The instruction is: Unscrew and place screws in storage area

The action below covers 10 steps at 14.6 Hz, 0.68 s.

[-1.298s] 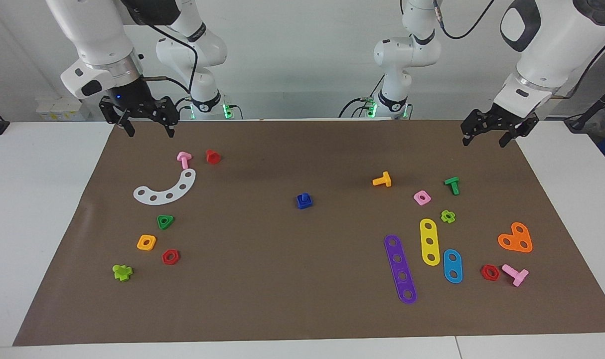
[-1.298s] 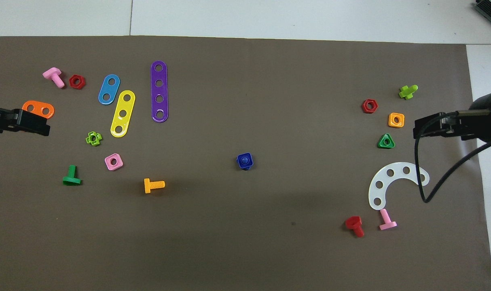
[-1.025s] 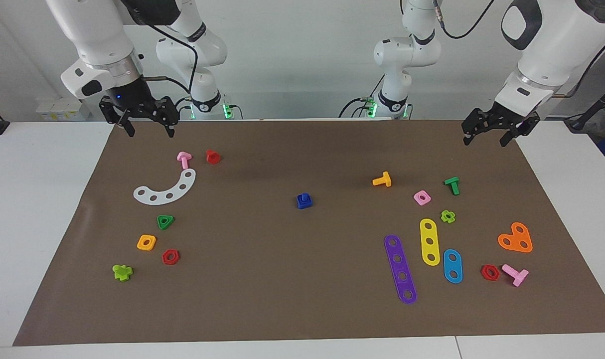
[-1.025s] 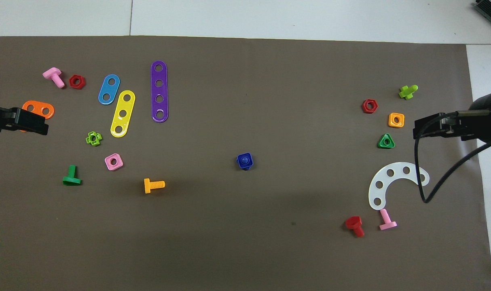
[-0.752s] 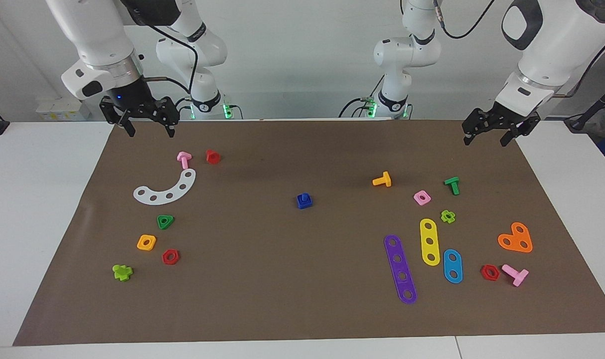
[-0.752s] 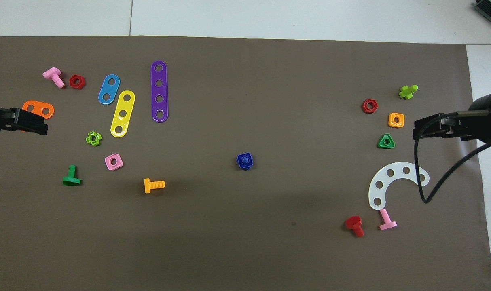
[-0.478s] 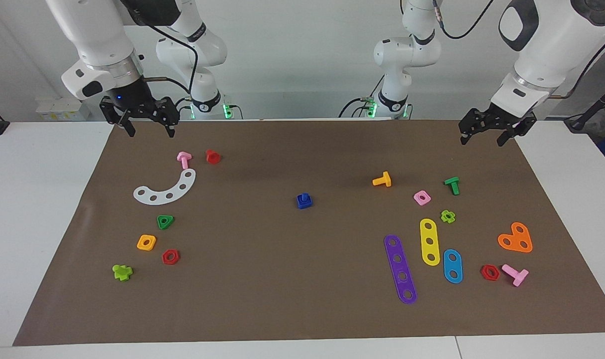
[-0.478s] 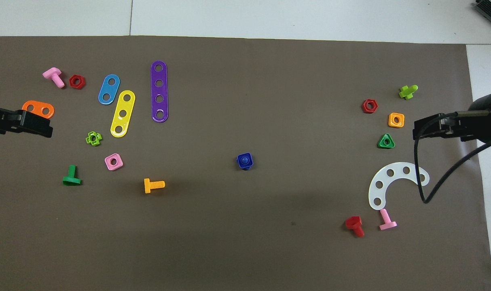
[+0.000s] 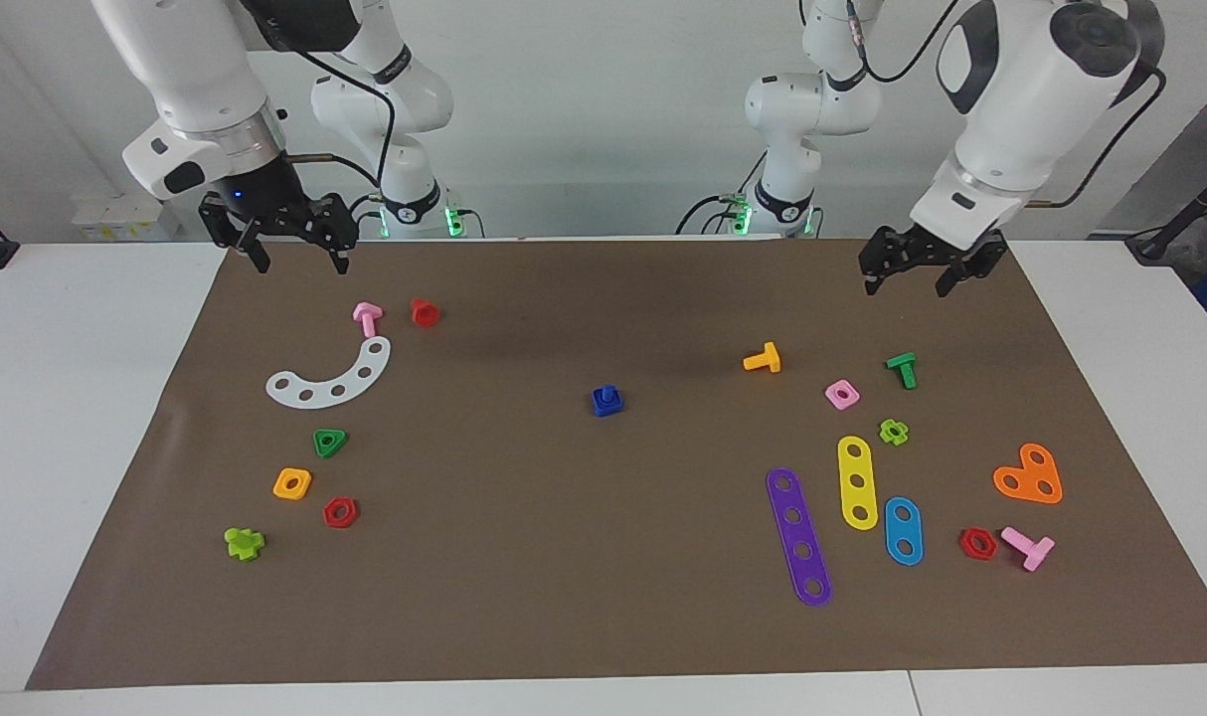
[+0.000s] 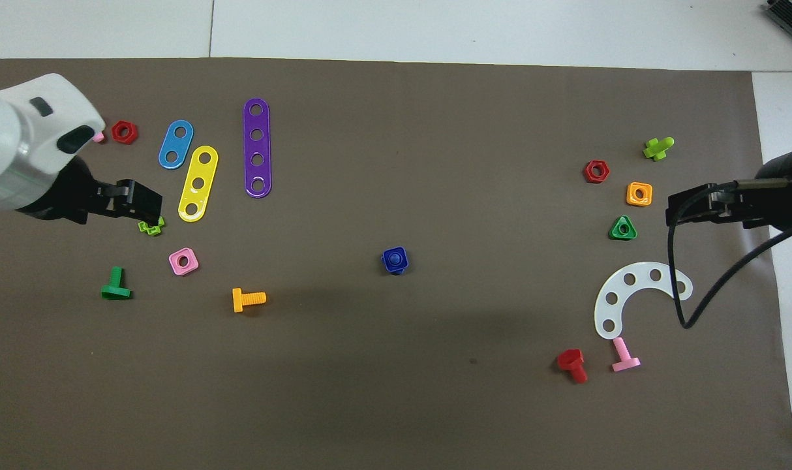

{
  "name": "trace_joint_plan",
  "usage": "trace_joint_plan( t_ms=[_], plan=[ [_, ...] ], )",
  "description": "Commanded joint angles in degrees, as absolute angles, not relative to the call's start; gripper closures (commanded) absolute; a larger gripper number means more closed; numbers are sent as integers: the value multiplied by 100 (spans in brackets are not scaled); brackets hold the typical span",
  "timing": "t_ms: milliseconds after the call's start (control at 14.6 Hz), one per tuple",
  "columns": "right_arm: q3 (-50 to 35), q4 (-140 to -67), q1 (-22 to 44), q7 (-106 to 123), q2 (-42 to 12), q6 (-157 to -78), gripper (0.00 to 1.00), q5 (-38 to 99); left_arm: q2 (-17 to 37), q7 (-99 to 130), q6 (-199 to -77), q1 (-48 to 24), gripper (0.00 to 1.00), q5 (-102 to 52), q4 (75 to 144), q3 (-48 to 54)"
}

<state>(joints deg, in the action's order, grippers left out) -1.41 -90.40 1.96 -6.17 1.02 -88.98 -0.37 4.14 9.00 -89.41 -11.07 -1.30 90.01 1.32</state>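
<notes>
Hanging over the mat, the left gripper (image 9: 905, 278) was seen with fingers spread and empty, raised near the lime-green nut (image 9: 902, 369). The right gripper (image 9: 292, 257) was kept waiting, likewise spread and empty, near the green triangular nut. The screw (image 9: 606, 400) stood mid-mat, seemingly seated in a blue nut, well apart from both. A good approach would be centred over the post, with the nut steadied before any twisting was begun.

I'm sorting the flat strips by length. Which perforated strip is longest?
The purple four-hole plastic strip; the yellow strip has three holes, the blue strip only two.
</notes>
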Motion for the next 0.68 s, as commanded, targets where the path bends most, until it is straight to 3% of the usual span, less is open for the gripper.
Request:
trace_joint_plan(
  t_ms=[0, 342, 615],
  plan=[
    [-158, -9149, 149, -536, 220, -8842, 0, 9, 746, 2122, -9463, -1720, 8, -439, 9070, 62],
    [-158, -9149, 149, -536, 220, -8842, 0, 9, 1151, 3919, -10906, -2697, 9, -631, 9369, 62],
    [-158, -9149, 106, -536, 220, -8842, 0, 9, 1852, 4806, -11881, -3356, 9, -870, 9325, 44]
  ],
)
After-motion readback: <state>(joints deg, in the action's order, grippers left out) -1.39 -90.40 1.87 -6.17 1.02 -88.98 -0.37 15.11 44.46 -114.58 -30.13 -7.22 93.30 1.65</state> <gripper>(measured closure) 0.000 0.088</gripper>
